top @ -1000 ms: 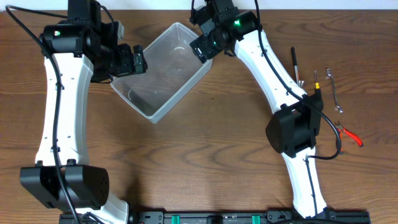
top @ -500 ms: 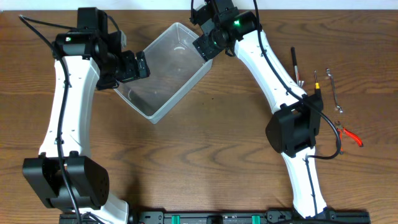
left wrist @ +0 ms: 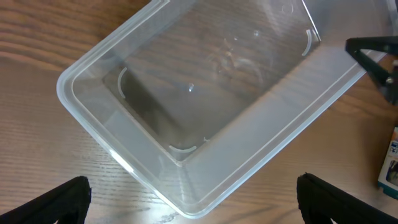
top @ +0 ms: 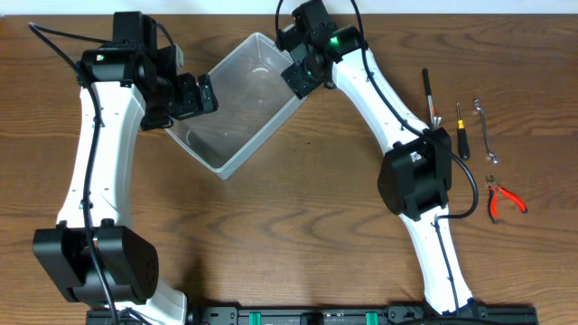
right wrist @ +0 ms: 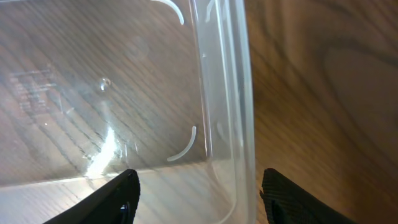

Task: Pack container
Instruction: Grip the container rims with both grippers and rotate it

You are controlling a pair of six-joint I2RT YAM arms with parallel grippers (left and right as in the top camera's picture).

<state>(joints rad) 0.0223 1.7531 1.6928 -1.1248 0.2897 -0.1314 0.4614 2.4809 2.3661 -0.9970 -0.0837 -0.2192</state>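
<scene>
The empty container (top: 237, 113) is sitting askew at the far middle of the table (top: 271, 244). The right gripper (top: 302, 79) is straddling its right-hand wall with jaws spread, while the left gripper (top: 204, 93), also wide and holding nothing, is hovering at its left rim, seemingly to steady or square it before packing. The pliers (top: 506, 199), screwdriver (top: 461, 131) and wrench (top: 485, 131) are lying well apart at the far right, and the right arm is stretching between them and the tub.
</scene>
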